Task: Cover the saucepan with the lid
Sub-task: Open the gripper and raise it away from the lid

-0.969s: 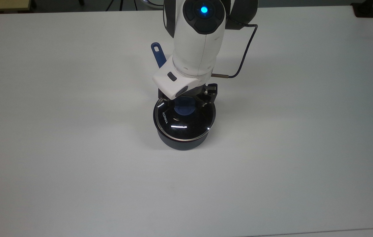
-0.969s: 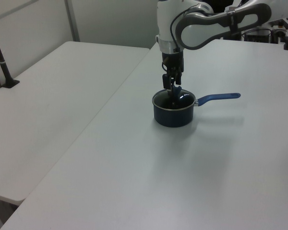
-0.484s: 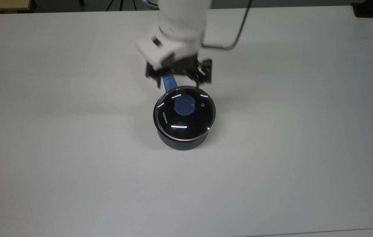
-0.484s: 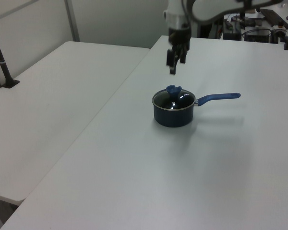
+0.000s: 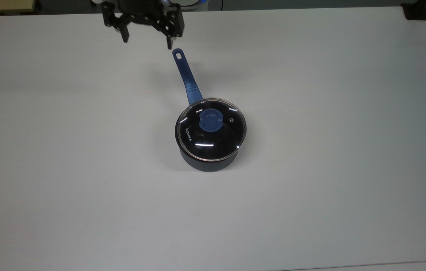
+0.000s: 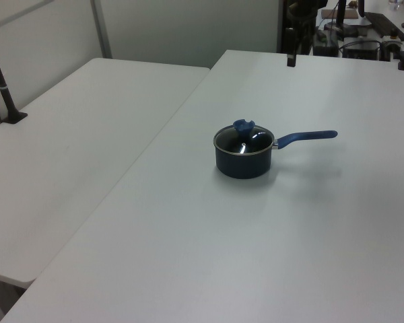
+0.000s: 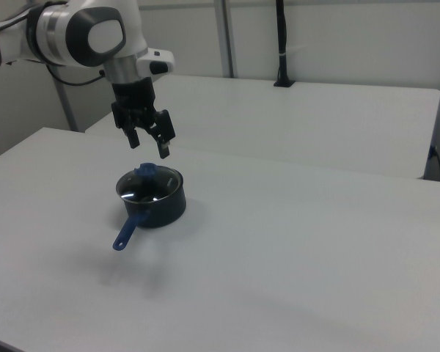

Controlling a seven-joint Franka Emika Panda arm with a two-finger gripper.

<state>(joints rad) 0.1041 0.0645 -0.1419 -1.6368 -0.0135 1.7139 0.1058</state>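
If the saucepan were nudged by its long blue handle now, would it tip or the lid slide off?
The saucepan looks squat with straight sides, so it would probably pivot or slide on the table, not tip. The lid sits level inside the rim, so it likely stays, though glass may rattle.

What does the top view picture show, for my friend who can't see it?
A dark saucepan sits mid-table with its glass lid on. Its blue handle points to the far edge, where the robot's open, empty claw hangs.
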